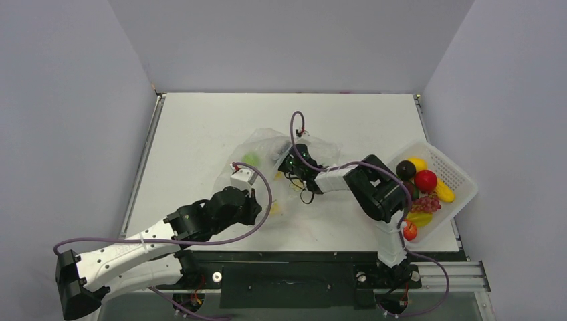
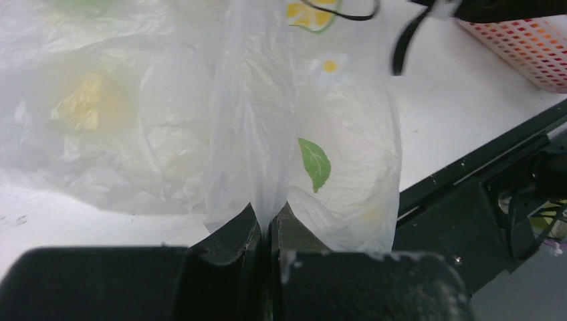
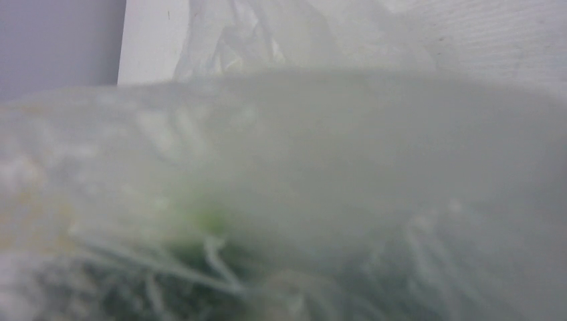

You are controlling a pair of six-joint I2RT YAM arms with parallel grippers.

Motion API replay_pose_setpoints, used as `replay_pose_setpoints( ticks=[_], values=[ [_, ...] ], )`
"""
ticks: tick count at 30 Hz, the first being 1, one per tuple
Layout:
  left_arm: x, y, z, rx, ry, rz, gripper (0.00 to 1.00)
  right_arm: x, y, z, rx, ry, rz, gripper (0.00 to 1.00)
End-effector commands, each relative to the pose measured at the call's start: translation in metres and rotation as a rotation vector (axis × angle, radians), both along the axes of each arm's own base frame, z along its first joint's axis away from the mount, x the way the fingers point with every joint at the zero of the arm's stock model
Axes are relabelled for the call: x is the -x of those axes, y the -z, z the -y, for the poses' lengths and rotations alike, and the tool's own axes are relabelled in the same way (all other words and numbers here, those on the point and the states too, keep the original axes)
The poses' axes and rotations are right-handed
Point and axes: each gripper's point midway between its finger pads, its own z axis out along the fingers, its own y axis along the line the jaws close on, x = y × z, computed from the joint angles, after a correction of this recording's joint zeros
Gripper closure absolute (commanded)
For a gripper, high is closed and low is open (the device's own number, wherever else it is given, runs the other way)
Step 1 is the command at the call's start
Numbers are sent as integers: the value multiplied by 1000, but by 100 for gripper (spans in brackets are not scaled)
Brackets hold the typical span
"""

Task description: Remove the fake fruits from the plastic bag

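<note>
The plastic bag (image 1: 277,152) lies crumpled at the table's middle. My left gripper (image 1: 263,204) is shut on a fold of the plastic bag's near edge; in the left wrist view the gripper (image 2: 269,224) has the film (image 2: 257,134) pinched between its jaws. My right gripper (image 1: 296,162) is pushed into the bag from the right. The film (image 3: 334,167) fills the right wrist view and hides its fingers. A lime green fruit (image 1: 251,159) shows through the bag at its left side, and a green blur (image 3: 204,217) shows in the right wrist view.
A white perforated basket (image 1: 461,175) stands tilted at the right edge and holds several fake fruits: a dark maroon one (image 1: 405,168), a red one (image 1: 425,180) and a mango (image 1: 419,219). The basket's corner (image 2: 521,47) shows in the left wrist view. The black front rail (image 1: 287,267) runs along the near edge.
</note>
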Motion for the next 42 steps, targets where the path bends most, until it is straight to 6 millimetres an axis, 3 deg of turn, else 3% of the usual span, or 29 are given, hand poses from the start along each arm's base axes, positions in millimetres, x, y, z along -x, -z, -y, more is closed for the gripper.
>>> replay_pose_setpoints(
  ticks=[1, 4, 7, 9, 10, 11, 12, 13, 14, 15, 16, 17, 19, 20, 21, 22, 23, 27, 31, 34, 37, 38, 39, 42],
  values=[
    [-12, -1, -17, -41, -109, 25, 100, 5, -59, 26, -8, 15, 117, 99],
    [-14, 4, -23, -52, -146, 25, 100, 15, -61, 52, 49, 59, 138, 100],
    [-14, -3, -17, -8, -113, 43, 100, 23, -54, 62, 102, 48, 140, 99],
    [-14, -18, -9, 37, -72, 74, 100, 32, -51, 57, 88, -1, 131, 90],
    [-14, -29, -3, 67, -47, 84, 100, 38, -49, 54, 68, -34, 132, 78],
    [-17, -44, 9, 125, -17, 118, 100, 40, -48, 53, 54, -41, 130, 63],
    [-13, -64, 40, 237, 94, 133, 100, 45, -44, 56, 47, -39, 131, 58],
    [-6, -73, 59, 280, 173, 134, 100, 46, -45, 59, 40, -28, 131, 49],
    [10, -78, 93, 290, 294, 91, 100, 48, -39, 64, 46, -11, 126, 45],
    [17, -103, 112, 295, 348, 110, 100, 48, -39, 68, 47, -2, 127, 40],
    [38, -72, 126, 154, 394, 54, 100, 49, -34, 72, 57, 7, 119, 38],
    [43, -78, 133, 116, 409, 84, 100, 48, -34, 76, 60, 14, 118, 35],
    [56, -46, 124, 17, 388, 57, 100, 51, -29, 80, 71, 16, 115, 32],
    [53, -49, 116, 47, 358, 62, 100, 53, -26, 82, 70, 15, 112, 32],
    [53, -26, 104, 33, 322, 23, 100, 54, -27, 82, 61, 15, 118, 30],
    [47, -34, 93, 86, 271, 26, 100, 57, -23, 84, 60, 16, 108, 30],
    [45, -17, 80, 60, 242, 9, 100, 58, -22, 85, 57, 16, 109, 29],
    [15, 0, 23, 25, 32, -19, 100, 59, -21, 85, 58, 15, 104, 26],
    [-5, 12, -15, -33, -100, -47, 100, 57, -27, 83, 59, 8, 123, 25],
    [-10, 16, -22, -51, -109, -56, 100, 53, -33, 77, 49, -8, 140, 25],
    [-8, 13, -14, -17, -76, -54, 100, 44, -45, 68, -33, 11, 168, 25],
    [-7, 14, -13, -11, -69, -54, 100, 41, -41, 66, -49, 17, 158, 25],
    [-6, 12, -11, 7, -60, -51, 100, 36, -52, 60, -106, 31, 170, 25],
    [-5, 10, -6, 27, -42, -50, 100, 25, -48, 53, -189, 71, 147, 22]
  ],
)
